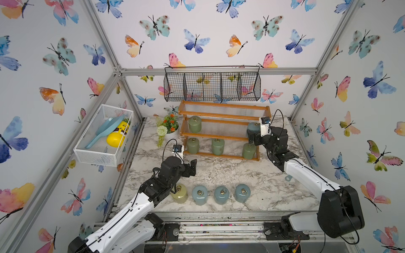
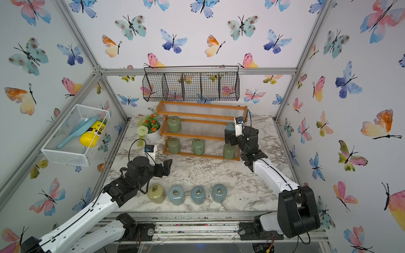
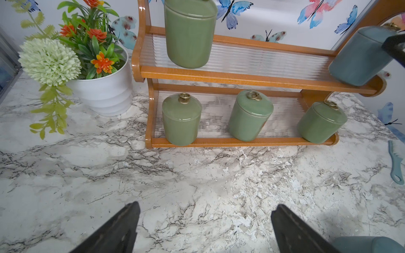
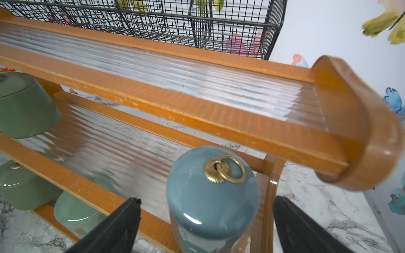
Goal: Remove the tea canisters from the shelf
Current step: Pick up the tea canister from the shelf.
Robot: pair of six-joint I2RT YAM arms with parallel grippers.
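We count nine tea canisters: four sage green, four pale blue, one cream-yellow, all glossy with domed lids and brass ring pulls. On the shelf [image 1: 219, 135], one green canister [image 1: 194, 124] stands on the middle tier and three bottom-tier green canisters [image 1: 193, 145] [image 1: 217, 146] [image 1: 249, 150] below. The shelf's blue canister [image 4: 210, 197] sits at the middle tier's right end, between the wide-spread fingers of the right hand [image 4: 207, 199], untouched; in both top views that hand mostly hides it. Three counter blue canisters [image 1: 199, 195] [image 1: 221, 195] [image 1: 242, 192] and the cream-yellow canister [image 1: 180, 193], partly under the left arm, line the counter [image 1: 219, 170]. The left hand [image 3: 206, 206] gapes wide, empty
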